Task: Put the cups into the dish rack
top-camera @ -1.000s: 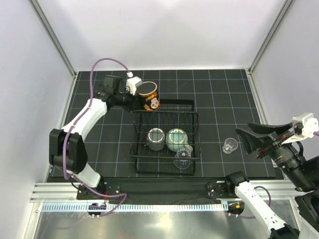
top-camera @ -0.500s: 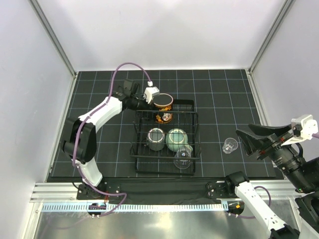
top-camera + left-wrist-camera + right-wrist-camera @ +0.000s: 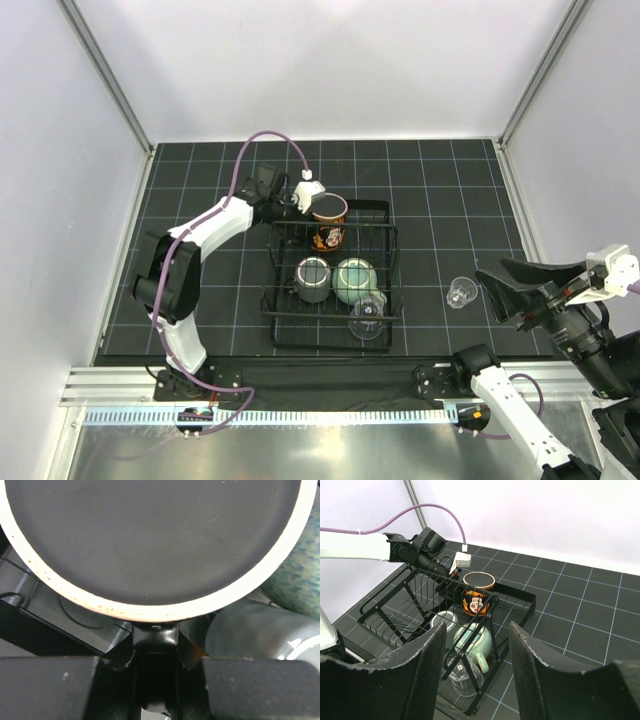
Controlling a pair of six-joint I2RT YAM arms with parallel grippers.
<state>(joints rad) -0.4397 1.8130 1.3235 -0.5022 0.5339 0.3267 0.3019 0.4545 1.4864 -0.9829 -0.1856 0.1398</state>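
Observation:
The dark cup with the skull-and-orange print (image 3: 329,222) (image 3: 477,597) is at the back end of the black wire dish rack (image 3: 283,318) (image 3: 522,596), its dark, pale-ringed round face (image 3: 150,545) turned up. My left gripper (image 3: 303,206) (image 3: 155,655) is shut on its handle. I cannot tell whether the cup touches the rack floor. In the rack stand a dark grey-green mug (image 3: 313,279) (image 3: 443,621), a pale-green mug (image 3: 353,280) (image 3: 474,639) and a clear glass (image 3: 367,317) (image 3: 464,675). Another clear glass (image 3: 460,292) stands on the mat right of the rack. Just right of it my right gripper (image 3: 497,280) (image 3: 476,630) hangs open, holding nothing.
The black gridded mat (image 3: 440,190) ends at white walls behind and at both sides. A purple cable (image 3: 265,135) arcs over the left arm. Metal rails (image 3: 320,415) run along the near edge by the arm bases.
My left arm has carried the skull cup right from behind the rack's back-left corner to over its back end. My right gripper has drifted slightly nearer the table's front.

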